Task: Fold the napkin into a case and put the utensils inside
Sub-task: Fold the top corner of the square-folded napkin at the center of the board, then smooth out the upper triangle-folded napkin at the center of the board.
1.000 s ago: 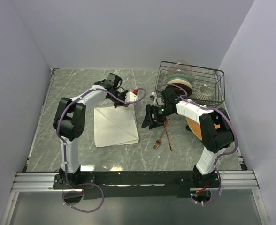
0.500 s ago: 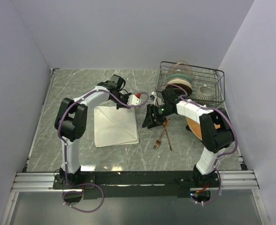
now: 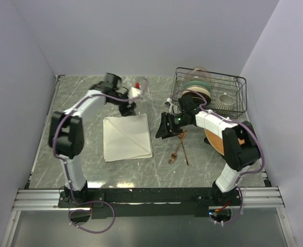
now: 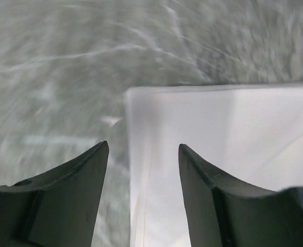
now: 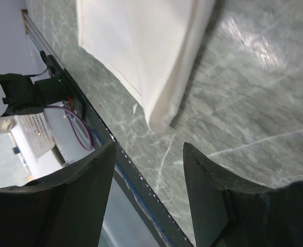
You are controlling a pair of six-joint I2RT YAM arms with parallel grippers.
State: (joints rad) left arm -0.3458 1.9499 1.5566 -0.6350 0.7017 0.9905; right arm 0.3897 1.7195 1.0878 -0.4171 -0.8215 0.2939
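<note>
marble table (image 3: 79, 154) under you carries the napkin (image 3: 127, 137), folded flat. your left gripper (image 3: 129, 106) hangs over its far edge, fingers spread, empty. your right gripper (image 3: 162, 131), spread too, sits between napkin and crossed utensils (image 3: 180, 145).

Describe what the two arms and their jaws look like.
Left arm and right arm: white shells, black joints. A purple cable runs along each, looping below its base. The jaws are black tapered wedges. A red part marks the left wrist.
</note>
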